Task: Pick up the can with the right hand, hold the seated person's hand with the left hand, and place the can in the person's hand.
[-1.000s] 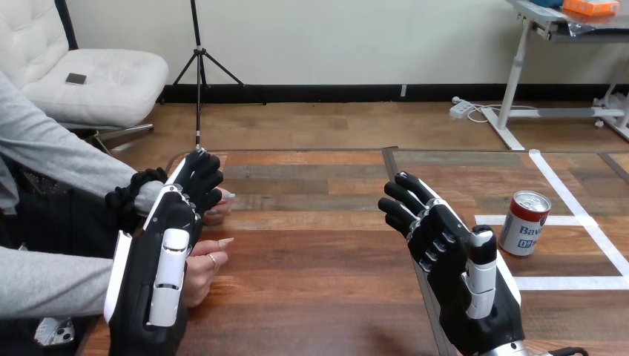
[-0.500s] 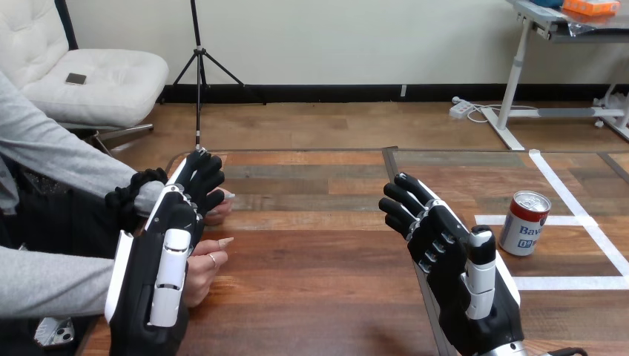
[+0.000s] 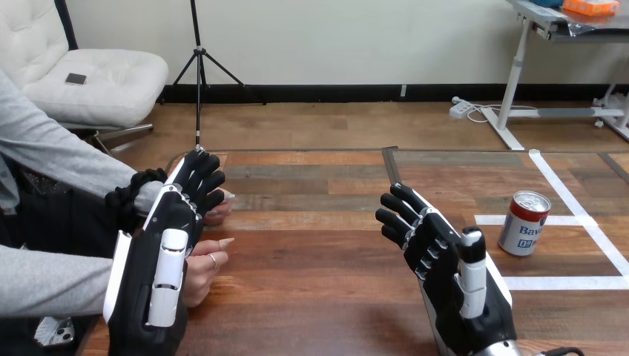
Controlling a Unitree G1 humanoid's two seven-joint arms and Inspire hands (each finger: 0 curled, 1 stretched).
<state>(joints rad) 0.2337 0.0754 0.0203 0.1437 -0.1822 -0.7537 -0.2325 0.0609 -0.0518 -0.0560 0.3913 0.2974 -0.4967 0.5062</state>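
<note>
Hovering fingers spread, right hand (image 3: 451, 273) apart from can (image 3: 524, 222), left hand (image 3: 159, 259) straight-fingered beside person's hands (image 3: 202, 271)

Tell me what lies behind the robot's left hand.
The person's near hand and far hand peek out beside the left hand; their palms are covered, so contact cannot be told.
</note>
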